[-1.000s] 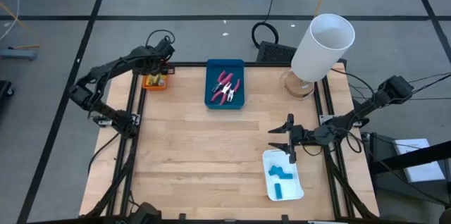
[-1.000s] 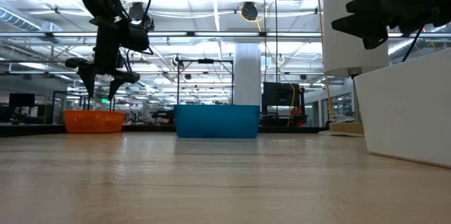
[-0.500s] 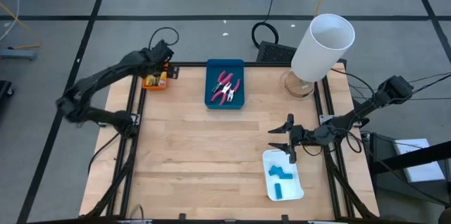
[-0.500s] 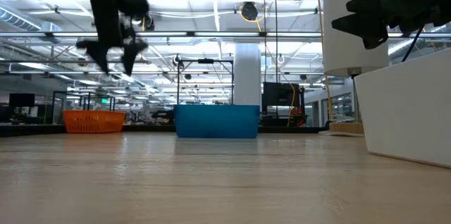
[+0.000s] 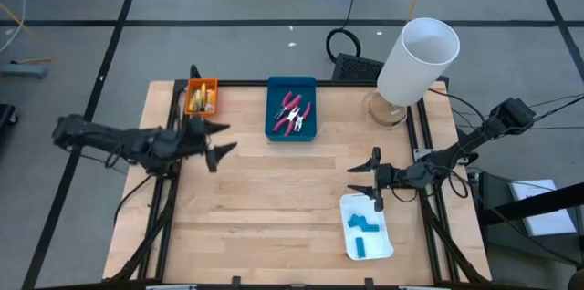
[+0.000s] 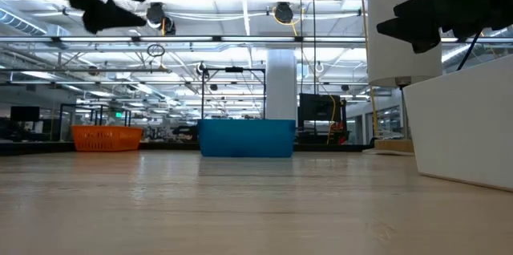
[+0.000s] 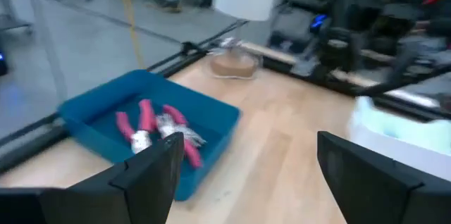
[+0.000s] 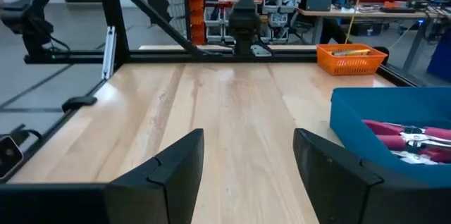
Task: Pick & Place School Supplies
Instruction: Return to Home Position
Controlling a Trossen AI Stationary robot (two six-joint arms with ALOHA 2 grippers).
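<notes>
1. Left gripper [image 5: 222, 138]: fingers spread wide, nothing between them. It hangs over the left edge of the table [image 5: 274, 190], pointing across toward the right arm.
2. Orange tray [image 5: 203, 80]: just beside the left gripper, toward the far edge. Yellow pieces [image 5: 203, 100] lie inside.
3. Blue tray [image 5: 276, 89]: ahead of the left gripper, off toward the far side. Pink-handled tools [image 5: 292, 114] lie heaped in it.
4. Right gripper [image 5: 363, 176]: fingers parted, empty, raised near the right edge, pointing toward the left arm.
5. White tray [image 5: 383, 235]: just beside the right gripper on its near side, with its far rim beneath the nearer finger as seen from above. Light-blue blocks [image 5: 363, 231] lie inside.
6. White cylinder [image 5: 418, 57]: at the far right corner, well apart from the right gripper.
</notes>
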